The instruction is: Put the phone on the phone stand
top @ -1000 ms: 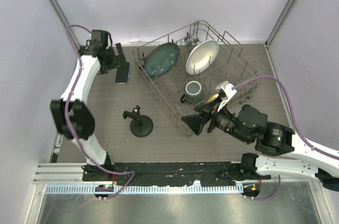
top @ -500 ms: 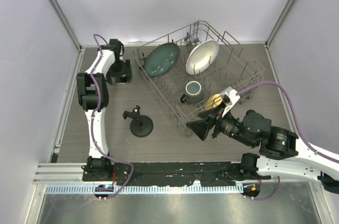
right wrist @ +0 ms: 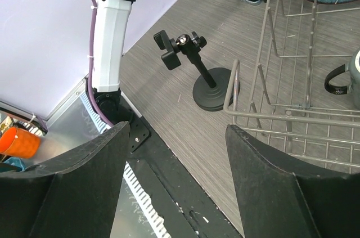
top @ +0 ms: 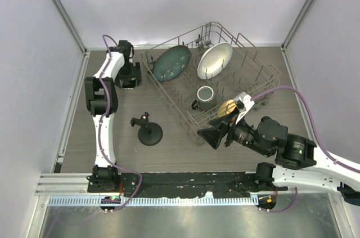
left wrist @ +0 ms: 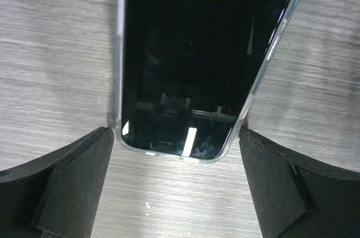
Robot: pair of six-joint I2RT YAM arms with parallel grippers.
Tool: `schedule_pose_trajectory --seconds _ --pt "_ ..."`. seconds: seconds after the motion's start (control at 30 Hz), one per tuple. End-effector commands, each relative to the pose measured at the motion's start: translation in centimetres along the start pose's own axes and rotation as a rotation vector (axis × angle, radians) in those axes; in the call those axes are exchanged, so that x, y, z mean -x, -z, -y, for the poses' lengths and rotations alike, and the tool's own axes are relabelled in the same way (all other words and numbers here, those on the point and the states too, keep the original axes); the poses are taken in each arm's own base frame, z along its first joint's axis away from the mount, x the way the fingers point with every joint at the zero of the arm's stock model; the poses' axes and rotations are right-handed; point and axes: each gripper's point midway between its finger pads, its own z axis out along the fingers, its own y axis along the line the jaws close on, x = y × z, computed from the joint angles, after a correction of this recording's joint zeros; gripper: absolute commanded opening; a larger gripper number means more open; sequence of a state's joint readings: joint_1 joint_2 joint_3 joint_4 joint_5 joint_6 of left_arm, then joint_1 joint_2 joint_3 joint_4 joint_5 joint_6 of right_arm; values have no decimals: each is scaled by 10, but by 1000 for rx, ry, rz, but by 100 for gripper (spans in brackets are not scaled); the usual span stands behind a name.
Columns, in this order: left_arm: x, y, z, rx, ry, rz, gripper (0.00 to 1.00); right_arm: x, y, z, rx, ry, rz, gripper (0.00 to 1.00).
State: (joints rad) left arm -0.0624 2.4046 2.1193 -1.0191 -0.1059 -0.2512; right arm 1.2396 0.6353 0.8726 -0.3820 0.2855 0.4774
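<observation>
The phone (left wrist: pixel 185 52) lies flat, screen up, on the wood table at the far left, beside the rack. My left gripper (left wrist: pixel 175 134) is open just above the table. Its fingers (left wrist: pixel 67 184) stand one on each side of the phone's near end, close to its edges and not clamped on it. In the top view the left gripper (top: pixel 129 76) covers most of the phone. The phone stand (top: pixel 148 130) stands empty on its round base left of the rack, and also shows in the right wrist view (right wrist: pixel 205 75). My right gripper (top: pixel 211 134) is open and empty, hovering right of the stand.
A wire dish rack (top: pixel 264 75) fills the middle and right of the table. It holds a teal plate (top: pixel 171 62), a white plate (top: pixel 215 59) and a mug (top: pixel 205 96). Its near corner (right wrist: pixel 233 89) is close to the stand's base.
The left arm swung round and brought its gripper down over the phone, which lay uncovered beside it a second ago. The right gripper drew slightly towards the near right. Little moved in the last half second.
</observation>
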Motion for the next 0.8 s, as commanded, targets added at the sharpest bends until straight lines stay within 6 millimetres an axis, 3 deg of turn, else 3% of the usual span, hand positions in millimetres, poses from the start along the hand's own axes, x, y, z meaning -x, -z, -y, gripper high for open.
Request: schedule_pose_trajectory --seconds 0.0,0.17,0.3,0.4,0.43,0.5,0.53,0.6,0.63,0.7,0.73,0.77 --pt "1 -5 4 17 -41 -11 98 22 1 -11 31 -32 66 74" --pt "7 -10 7 8 -40 -17 94 21 -1 -12 29 -35 62 73" --pt "4 -16 1 46 -55 -26 85 20 -2 -11 23 -40 59 73" --pt "-1 -14 -3 65 -47 -37 67 21 -2 -12 27 -44 61 73" --pt "-12 -17 -5 76 -44 -64 59 21 -3 -13 31 -43 61 73" --pt "-13 -4 -9 114 -46 -27 50 21 -3 -14 44 -43 72 72" --pt "-33 -10 -14 147 -47 -70 39 17 -4 -13 45 -39 68 73" --pt "-39 5 -20 179 -39 -46 33 19 -5 -14 55 -33 88 73" --pt "-61 -1 -28 214 -33 -89 26 16 -6 -13 56 -29 86 73" --pt "-67 12 -34 230 -12 -62 24 18 -6 -16 75 -31 96 73" --pt "-88 12 -41 253 -2 -103 22 13 -7 -17 86 -29 87 72" --pt "-93 14 -38 238 32 -95 22 13 -6 -17 91 -30 89 73"
